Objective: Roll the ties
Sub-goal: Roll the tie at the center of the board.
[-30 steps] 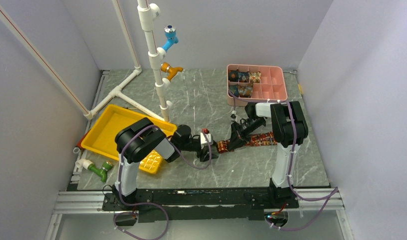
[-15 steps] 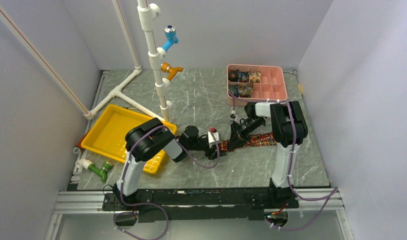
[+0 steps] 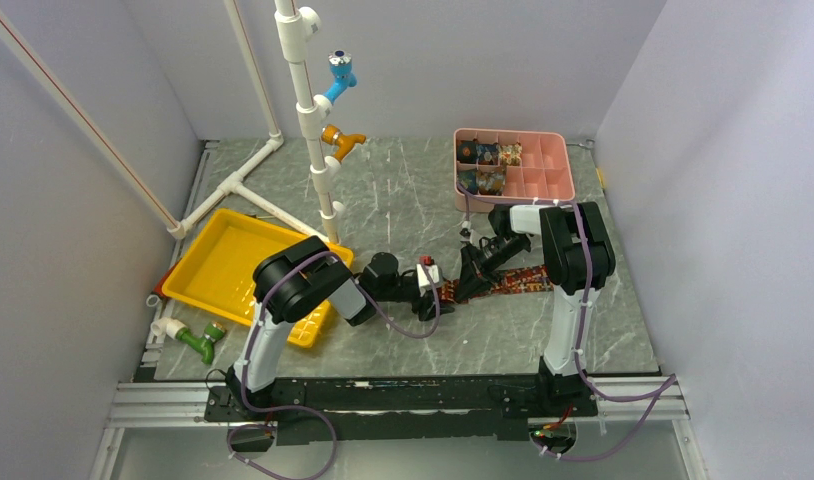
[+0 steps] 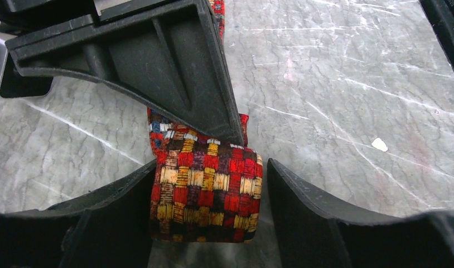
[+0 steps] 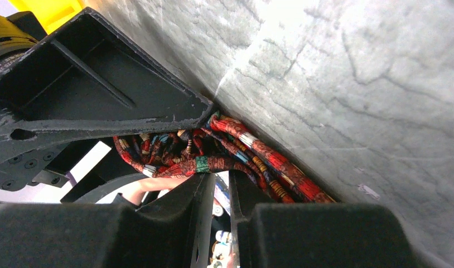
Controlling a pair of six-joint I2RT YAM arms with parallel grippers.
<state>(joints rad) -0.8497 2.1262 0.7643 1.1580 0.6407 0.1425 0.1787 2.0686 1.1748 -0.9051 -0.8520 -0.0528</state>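
Grey marbled table (image 3: 383,200) between plain white walls is what I am working on. The tie (image 3: 524,280) lies across the middle of it, right where both sets of fingers meet. Its near end is wound into a short, fat roll (image 4: 205,192), and the flat strip runs away behind the right fingers.

My left fingers (image 4: 319,223) stand open, one on each side of the roll. The inner face of one is against the cloth or very nearly so, and the other stands just clear, so nothing is clamped. My right fingers (image 5: 186,223) are drawn almost together with only a slit between them. Their tips are pushed into the bunched folds from above the roll. It looks like a pinch on the cloth, but I cannot tell whether any fabric actually sits between them.

I judge the tie to be light, limp and rather slick. It has no stiffness of its own, so the loose coil should spring open if it is let go without support. The best hold seems to be across the two flat ends of the roll, squeezing gently so the layers stay stacked. I would avoid the outer wrap, which would slide and unwind.

Beyond the right fingers, well apart, finished rolled ties (image 3: 491,165) sit in a pink divided tray (image 3: 555,190).
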